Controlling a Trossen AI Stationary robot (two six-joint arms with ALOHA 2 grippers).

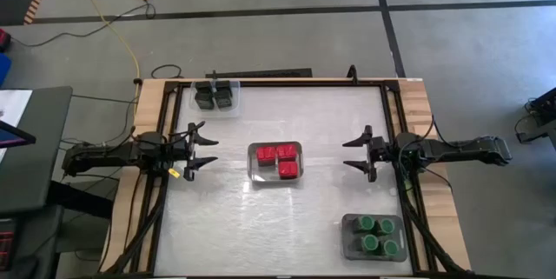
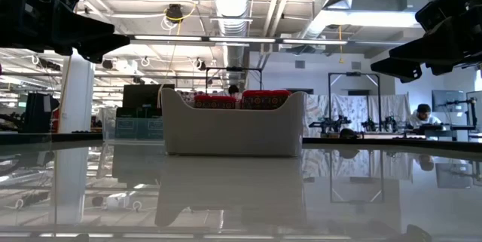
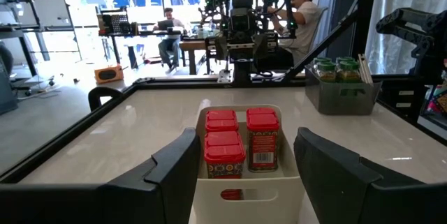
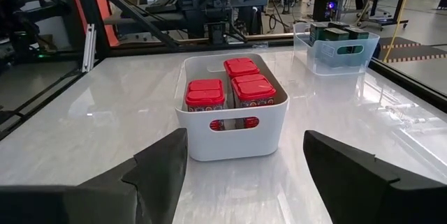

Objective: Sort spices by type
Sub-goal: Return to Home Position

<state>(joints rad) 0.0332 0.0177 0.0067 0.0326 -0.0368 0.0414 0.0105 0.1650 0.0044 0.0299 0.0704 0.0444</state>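
Between the left hand (image 1: 213, 152) and right hand (image 1: 347, 154), both part open, empty, sits a grey bin (image 1: 253, 168) of red cans (image 1: 278, 159).

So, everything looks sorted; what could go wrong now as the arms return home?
1. The left gripper and right gripper are both open and point at the grey bin of red cans; any forward drift could push it.
2. The clear bin of black boxes sits at the far edge of the table, near the left gripper; a wide swing might knock it.
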